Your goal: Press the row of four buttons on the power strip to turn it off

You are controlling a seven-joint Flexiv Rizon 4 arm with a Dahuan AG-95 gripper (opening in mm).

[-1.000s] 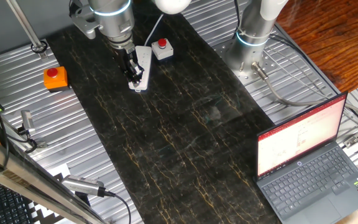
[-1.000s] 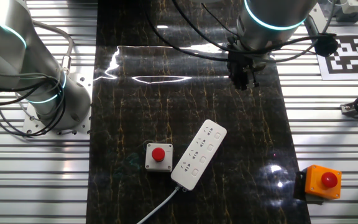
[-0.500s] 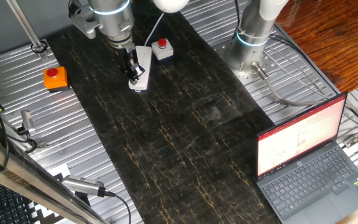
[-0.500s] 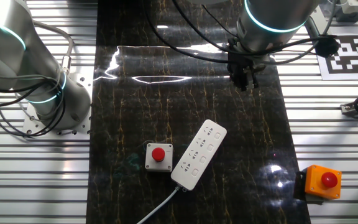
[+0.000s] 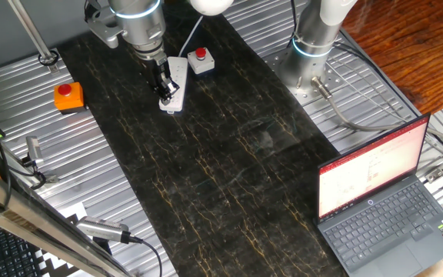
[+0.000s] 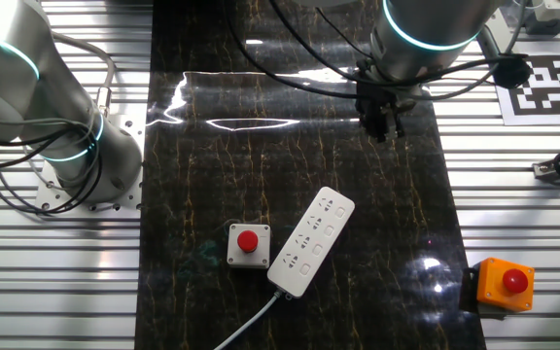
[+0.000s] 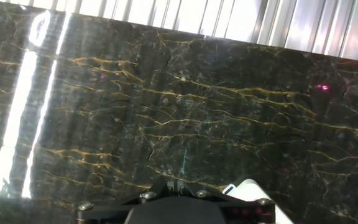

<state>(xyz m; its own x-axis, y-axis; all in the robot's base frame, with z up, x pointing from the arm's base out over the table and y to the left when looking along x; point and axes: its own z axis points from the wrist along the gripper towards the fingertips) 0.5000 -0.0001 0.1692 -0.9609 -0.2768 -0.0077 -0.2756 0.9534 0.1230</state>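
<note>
The power strip (image 6: 310,241) is lying diagonally on the dark marbled worktop (image 6: 290,156), with its white cord (image 6: 246,326) running off its lower end in the other fixed view. You are seeing the four buttons (image 6: 321,248) as a line of pale switches along one long side of its face, beside the sockets. The white box (image 6: 248,243) with the red round button is sitting just beside the strip, and the orange box (image 6: 503,283) is resting well apart on the ribbed metal surface next to the worktop.

Your end effector (image 6: 381,121) is hanging below the arm's glowing ring, and in that same view it is well clear of the strip's far end. In one fixed view the end effector (image 5: 164,85) is overlapping the strip (image 5: 174,85), so you cannot tell there whether it is touching. The hand view is showing you the mount's lower edge, the marbled worktop, and a rounded white corner of the strip (image 7: 253,190) at the bottom. The fingers are together.

An open laptop (image 5: 383,201) is sitting at the other end of the table.
</note>
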